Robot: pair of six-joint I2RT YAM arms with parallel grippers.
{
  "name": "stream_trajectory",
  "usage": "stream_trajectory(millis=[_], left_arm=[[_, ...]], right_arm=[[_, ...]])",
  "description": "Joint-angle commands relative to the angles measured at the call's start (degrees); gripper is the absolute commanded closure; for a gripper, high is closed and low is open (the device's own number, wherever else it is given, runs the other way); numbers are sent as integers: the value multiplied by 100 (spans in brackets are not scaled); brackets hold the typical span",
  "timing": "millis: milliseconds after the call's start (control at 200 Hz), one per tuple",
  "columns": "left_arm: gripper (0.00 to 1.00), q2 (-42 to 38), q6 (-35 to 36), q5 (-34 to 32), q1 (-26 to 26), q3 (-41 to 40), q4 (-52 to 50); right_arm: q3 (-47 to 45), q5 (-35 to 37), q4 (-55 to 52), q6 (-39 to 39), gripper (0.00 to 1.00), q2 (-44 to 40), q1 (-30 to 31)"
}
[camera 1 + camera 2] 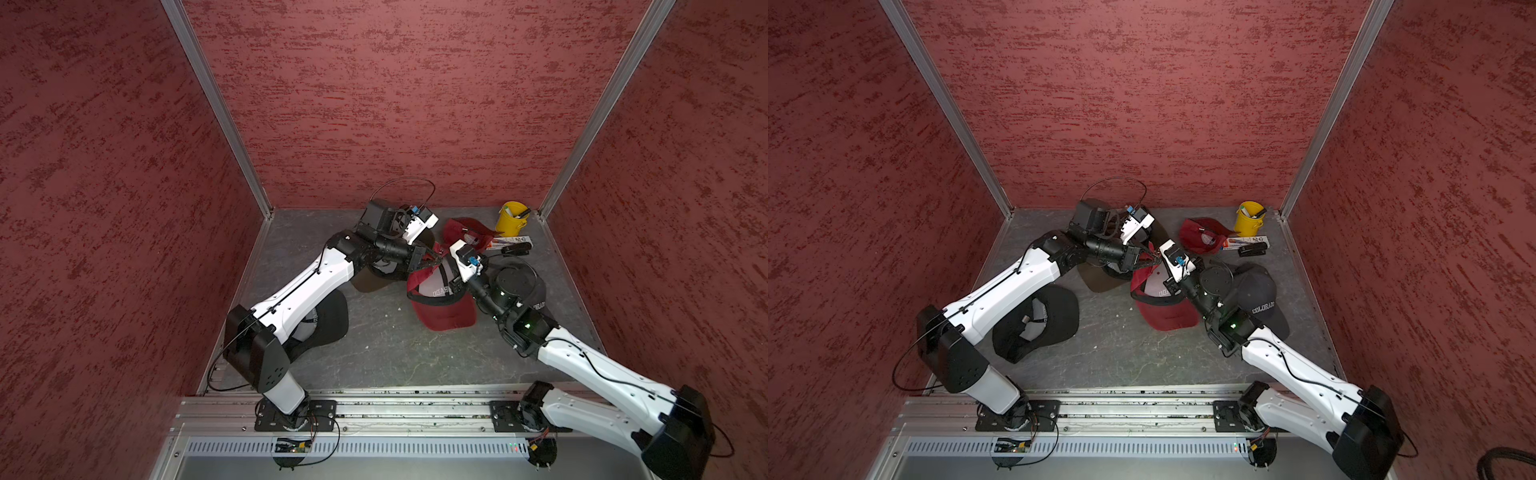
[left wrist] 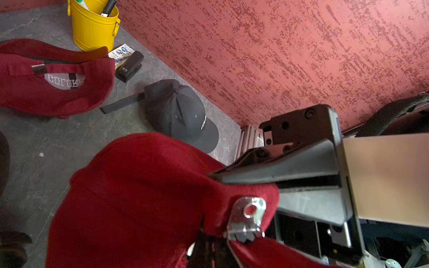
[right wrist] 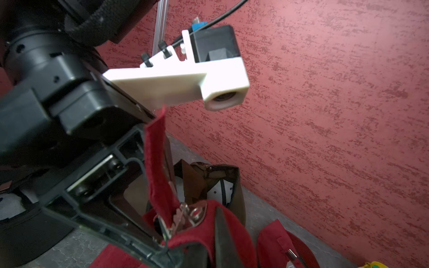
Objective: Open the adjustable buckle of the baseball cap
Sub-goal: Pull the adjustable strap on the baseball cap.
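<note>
The red cap (image 1: 444, 320) sits mid-counter (image 1: 374, 353), brim toward the near side, with its back lifted between the two arms. The left hand (image 1: 430, 261) is clenched on the red fabric right beside the metal buckle (image 2: 248, 215). The right hand (image 1: 1162, 266) is clenched at the same spot, though I cannot tell what exactly it pinches. The strap (image 3: 157, 162) stands up from the buckle.

Risks, as I judge them: the hands are nearly touching, so any pull could knock them together. If either pinch is on cloth only, the fabric may slip and the clasp stay shut. A hard tug could drag the whole cap along.

Writing: the grey cap (image 1: 1262, 309) on the right reads "COLORAD" — the same word shows in part on the far red cap (image 2: 65, 80). The held cap's lining shows "RAD". The stapler's (image 2: 128, 67) label is unreadable.
</note>
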Motion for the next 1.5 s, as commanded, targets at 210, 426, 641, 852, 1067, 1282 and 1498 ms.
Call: stream_trajectory(millis=[210, 426, 641, 852, 1067, 1282, 1498], left_arm=[[100, -24, -30, -153, -40, -132, -55], [100, -58, -109, -234, -33, -377, 38], [100, -112, -202, -293, -39, -610, 197], [100, -208, -321, -117, -40, -454, 292], [100, -146, -430, 27, -31, -223, 98], [100, -139, -532, 84, 12, -124, 35], [100, -269, -834, 254, 162, -165, 352]], right_arm=[[-656, 540, 2006, 1223, 100, -84, 76], [-896, 665, 2806, 1690, 100, -50, 74], [-1227, 897, 3483, 2028, 100, -109, 67], [-1055, 685, 2559, 1500, 92, -128, 62], [-859, 803, 1543, 391, 66, -282, 67], [-630, 1064, 717, -596, 64, -328, 62], [-826, 1224, 375, -904, 64, -509, 64]])
